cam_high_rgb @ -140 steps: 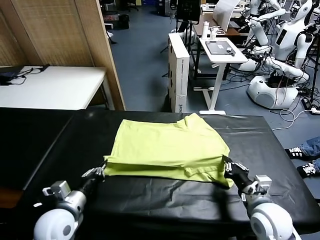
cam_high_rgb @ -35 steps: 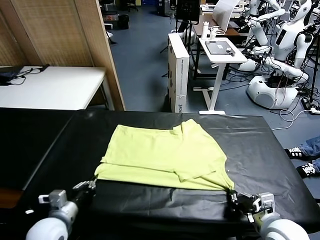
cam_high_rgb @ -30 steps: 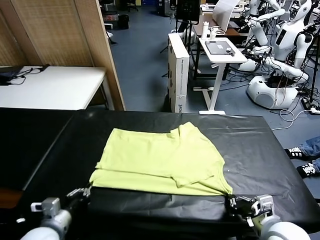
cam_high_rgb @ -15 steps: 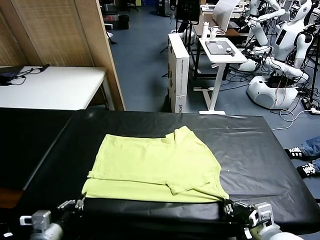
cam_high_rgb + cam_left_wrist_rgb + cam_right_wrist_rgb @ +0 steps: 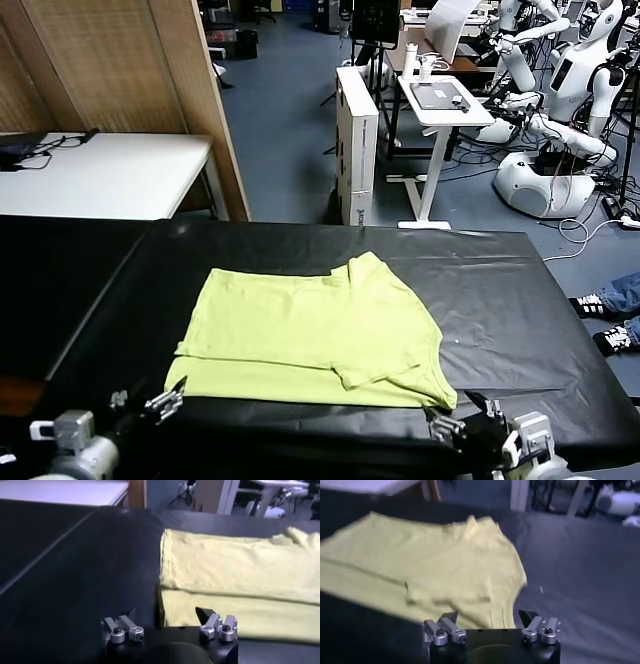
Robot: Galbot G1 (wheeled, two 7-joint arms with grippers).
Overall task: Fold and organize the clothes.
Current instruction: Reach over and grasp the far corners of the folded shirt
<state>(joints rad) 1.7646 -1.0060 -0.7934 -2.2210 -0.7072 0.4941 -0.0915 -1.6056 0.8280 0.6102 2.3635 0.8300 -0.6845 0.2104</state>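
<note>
Off the T-shirt (image 5: 310, 335) now, both tools open.

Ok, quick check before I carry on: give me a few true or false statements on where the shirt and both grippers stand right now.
1. The T-shirt lies folded on the black table. True.
2. The left gripper is shut on the shirt's near corner. False: it is open, just off the near left corner, holding nothing.
3. The right gripper is open. True: it sits by the near right corner.
4. The shirt hangs over the table's far edge. False: it lies wholly on the tabletop, toward the near side.
5. A white graphic shows on the shirt. False: only plain yellow-green fabric shows.
</note>
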